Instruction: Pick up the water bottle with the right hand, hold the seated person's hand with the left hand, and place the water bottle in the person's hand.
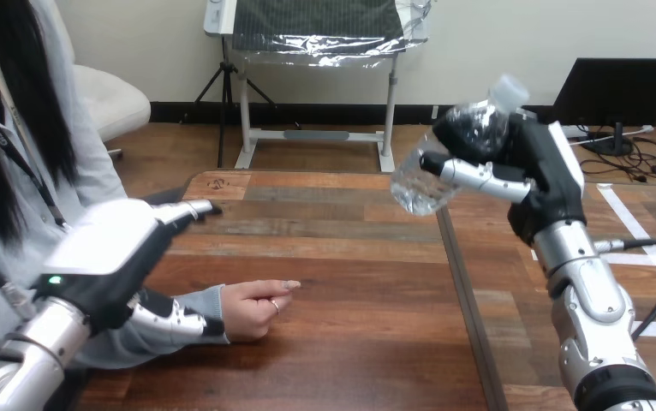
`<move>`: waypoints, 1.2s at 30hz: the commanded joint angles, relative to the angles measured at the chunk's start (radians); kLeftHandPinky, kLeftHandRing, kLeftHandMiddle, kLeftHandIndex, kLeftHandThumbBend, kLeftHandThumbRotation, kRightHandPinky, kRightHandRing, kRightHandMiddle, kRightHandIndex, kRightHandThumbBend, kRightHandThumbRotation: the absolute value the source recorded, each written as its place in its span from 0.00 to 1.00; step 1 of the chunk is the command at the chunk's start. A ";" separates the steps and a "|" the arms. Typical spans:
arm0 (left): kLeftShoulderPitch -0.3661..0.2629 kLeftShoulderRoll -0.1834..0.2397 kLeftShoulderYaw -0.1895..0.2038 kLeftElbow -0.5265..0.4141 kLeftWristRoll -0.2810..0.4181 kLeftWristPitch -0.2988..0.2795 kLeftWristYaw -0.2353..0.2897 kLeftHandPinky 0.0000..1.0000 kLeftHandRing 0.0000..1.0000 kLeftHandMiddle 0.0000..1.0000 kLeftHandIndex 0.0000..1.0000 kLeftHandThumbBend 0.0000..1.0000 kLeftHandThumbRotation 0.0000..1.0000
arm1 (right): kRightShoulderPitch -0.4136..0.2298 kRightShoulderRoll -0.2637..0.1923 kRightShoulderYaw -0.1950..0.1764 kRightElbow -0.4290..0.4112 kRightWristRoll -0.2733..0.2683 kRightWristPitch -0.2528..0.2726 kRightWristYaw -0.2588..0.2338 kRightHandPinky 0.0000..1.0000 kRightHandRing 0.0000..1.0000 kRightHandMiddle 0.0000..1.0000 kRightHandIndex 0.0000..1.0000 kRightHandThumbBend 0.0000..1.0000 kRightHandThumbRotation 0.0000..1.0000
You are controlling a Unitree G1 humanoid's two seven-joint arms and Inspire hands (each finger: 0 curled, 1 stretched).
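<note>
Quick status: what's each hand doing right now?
Left hand: open, fingers straight, above the person's forearm.
Right hand: shut on the clear plastic water bottle, held up in the air.

You're looking at the left hand [115, 248] now: a broad white shell over a black body, with a small green light [53, 279] glowing near the wrist. The left forearm [25, 360] is silver. The right hand [539, 171] is black-cased with a white shell and silver-jointed fingers [479, 175]. The right forearm [594, 317] is silver, with a black collar.
</note>
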 commanded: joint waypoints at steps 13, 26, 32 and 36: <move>-0.157 0.073 -0.126 0.165 0.033 -0.041 -0.035 0.74 0.74 0.76 0.78 1.00 0.36 | 0.048 0.031 -0.004 -0.240 0.055 0.006 0.042 0.28 0.34 0.44 0.42 0.66 0.00; -0.202 0.084 -0.180 0.223 0.017 -0.039 -0.081 0.67 0.70 0.73 0.73 1.00 0.36 | 0.101 0.041 -0.003 -0.366 0.086 0.064 0.062 0.27 0.34 0.43 0.42 0.65 0.00; -0.215 0.089 -0.195 0.243 0.009 -0.045 -0.101 0.65 0.68 0.72 0.72 1.00 0.37 | 0.120 0.043 -0.004 -0.416 0.099 0.087 0.068 0.26 0.33 0.43 0.42 0.66 0.00; -0.222 0.097 -0.206 0.254 0.014 -0.055 -0.112 0.64 0.67 0.72 0.71 1.00 0.38 | 0.136 0.045 -0.002 -0.456 0.103 0.100 0.066 0.26 0.33 0.43 0.42 0.67 0.00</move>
